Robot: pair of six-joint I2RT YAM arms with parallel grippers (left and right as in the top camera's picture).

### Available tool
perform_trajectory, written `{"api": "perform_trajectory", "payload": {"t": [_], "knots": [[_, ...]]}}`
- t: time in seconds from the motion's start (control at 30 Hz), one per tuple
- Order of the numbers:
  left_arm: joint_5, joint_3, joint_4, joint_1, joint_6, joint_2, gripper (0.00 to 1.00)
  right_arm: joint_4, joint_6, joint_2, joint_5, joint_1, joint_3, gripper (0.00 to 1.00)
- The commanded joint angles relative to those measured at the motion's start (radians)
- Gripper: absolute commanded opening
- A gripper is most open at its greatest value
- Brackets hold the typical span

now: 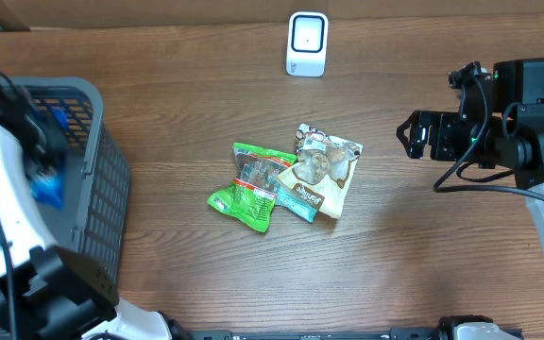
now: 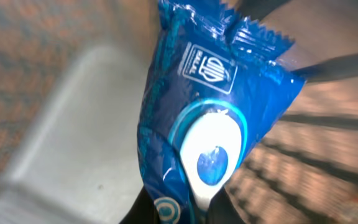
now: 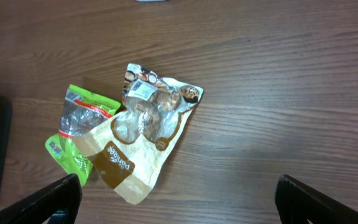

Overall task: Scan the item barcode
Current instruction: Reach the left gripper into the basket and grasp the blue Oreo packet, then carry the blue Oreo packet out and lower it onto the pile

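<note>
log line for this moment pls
left gripper shut on blue packet at basket | right gripper open, empty | green bag, brown bag on table

We see a glossy blue plastic packet filling the middle, serrated edge uppermost, a white crest printed above a white oval with a blue dot, our left gripper at the bottom, dark jaws closed on the packet's lower end, a blurred grey plastic basket behind.

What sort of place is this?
Likely a mock shop checkout: a white barcode scanner stands on the wooden table, snack packets lie mid-table, and a grey basket sits at its left.
</note>
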Motion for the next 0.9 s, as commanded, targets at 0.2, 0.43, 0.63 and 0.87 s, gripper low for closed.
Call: {"api": "perform_trajectory", "payload": {"t": [0.2, 0.43, 0.63, 0.87], "knots": [[0.417, 0.593, -0.285, -0.075, -0.006, -0.039, 0.04, 0.007, 0.003, 0.001, -0.010, -0.003, 0.018, 1.00], [0.499, 0.510, -0.359, -0.320, 0.109, -0.034, 0.04, 0.021, 0.003, 0.001, -0.010, -0.003, 0.018, 1.00], [0.443, 0.188, -0.210, -0.570, 0.111, -0.031, 0.05, 0.044, 0.024, 0.001, -0.010, -0.003, 0.018, 1.00], [0.366, -0.280, 0.237, -0.772, -0.135, -0.029, 0.04, 0.048, 0.029, 0.001, -0.010, -0.003, 0.018, 1.00]]}}
